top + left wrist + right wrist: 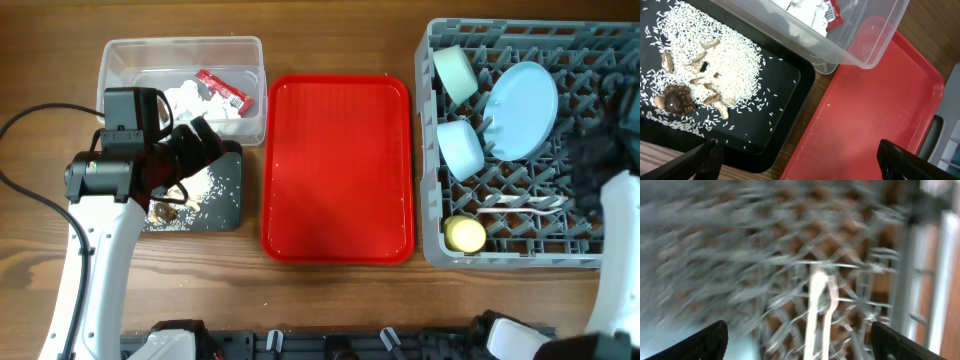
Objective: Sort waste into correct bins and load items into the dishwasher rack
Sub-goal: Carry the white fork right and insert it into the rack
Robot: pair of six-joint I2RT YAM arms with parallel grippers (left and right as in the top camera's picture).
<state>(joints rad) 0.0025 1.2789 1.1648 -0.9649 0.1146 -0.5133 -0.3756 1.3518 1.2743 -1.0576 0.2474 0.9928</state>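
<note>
Far left, on the wooden surface (40,260): the left arm, reaching over the near corner of the black tray (232,215). In the left wrist view, left gripper (800,162) with fingers (705,160) spread wide at the bottom corners, nothing between them, hanging above the tray's edge and the neighbouring red serving tray (337,170).

Back left: clear plastic tub (115,60), holding crumpled white tissue paper (185,97) and a small red snack wrapper (222,88), the wrapper lying against the tissue.

Just in front of the tub: the black tray, strewn with white rice grains (720,65), beige scraps and one dark brown lump (677,98) of food.

Centre: the red serving tray, just beside both bins, bare but for a few specks.

Right: grey dishwasher rack (435,250). Along its left side, pale green bowl (455,70) at the back and light blue bowl (462,145) in front of it, both tipped on edge. Beside them, light blue plate (522,108) leaning among the pegs. Nearer the front, white plastic cutlery (520,207) lying flat across the grid, and a small yellow round item (466,234) in the front left corner.

Far right: the right arm over the rack, dark and blurred. Right wrist view badly smeared; right gripper (802,345) with fingers (705,342) set far apart, empty, above two white handles (817,310) side by side on the grid.
</note>
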